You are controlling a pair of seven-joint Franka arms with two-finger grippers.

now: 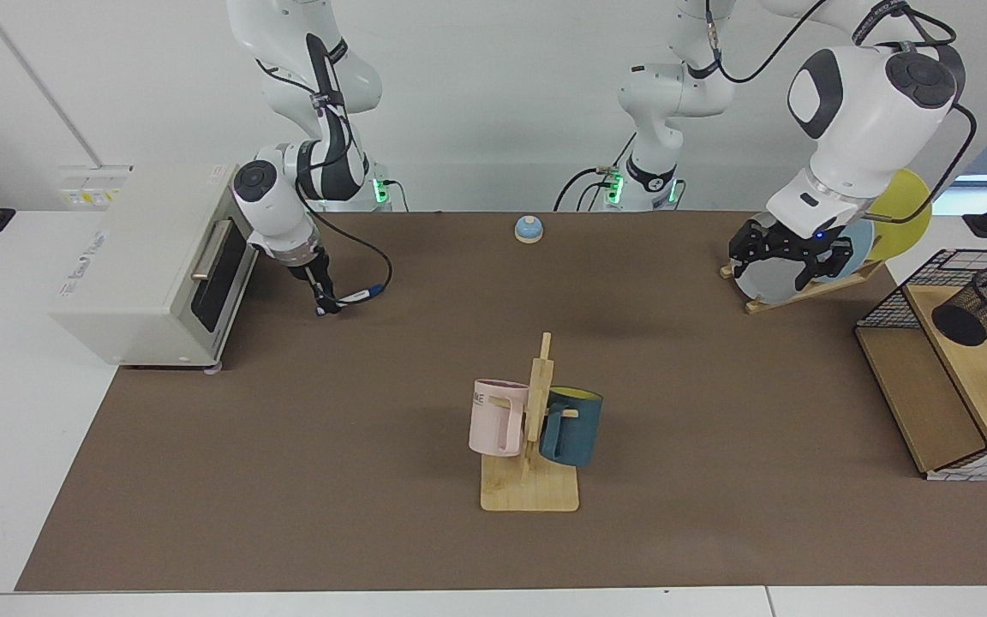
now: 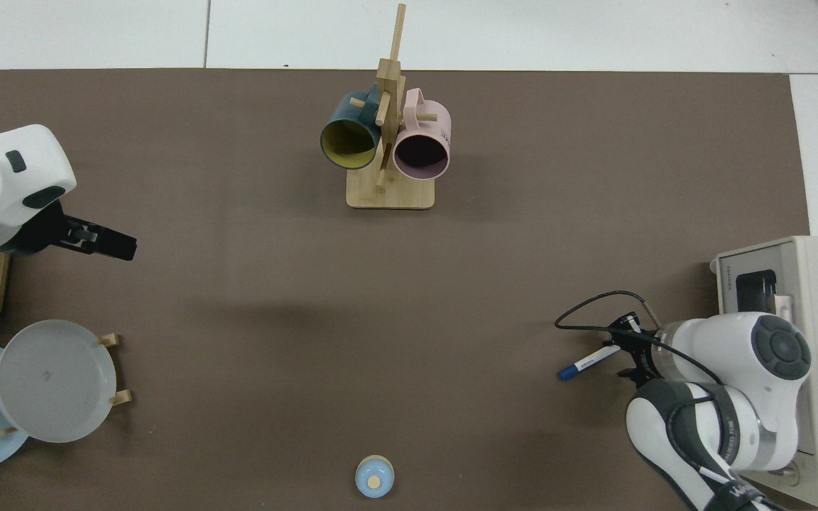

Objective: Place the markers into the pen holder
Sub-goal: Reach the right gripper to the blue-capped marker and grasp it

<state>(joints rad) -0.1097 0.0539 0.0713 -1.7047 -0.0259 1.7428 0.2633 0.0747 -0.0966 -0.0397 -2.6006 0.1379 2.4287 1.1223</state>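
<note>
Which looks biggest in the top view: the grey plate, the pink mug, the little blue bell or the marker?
1. Grey plate
2. Pink mug
3. Marker and blue bell: too alike to rank; the marker is longer, the bell wider.

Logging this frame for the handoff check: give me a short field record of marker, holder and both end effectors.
marker: white body, blue cap, white end between the closing fingers, cap pointing away from the toaster oven
right end effector: closing on marker, beside the toaster oven
left end effector: open, hanging in front of the plate rack, holding nothing
pen holder: black mesh, tilted, in the wire basket
</note>
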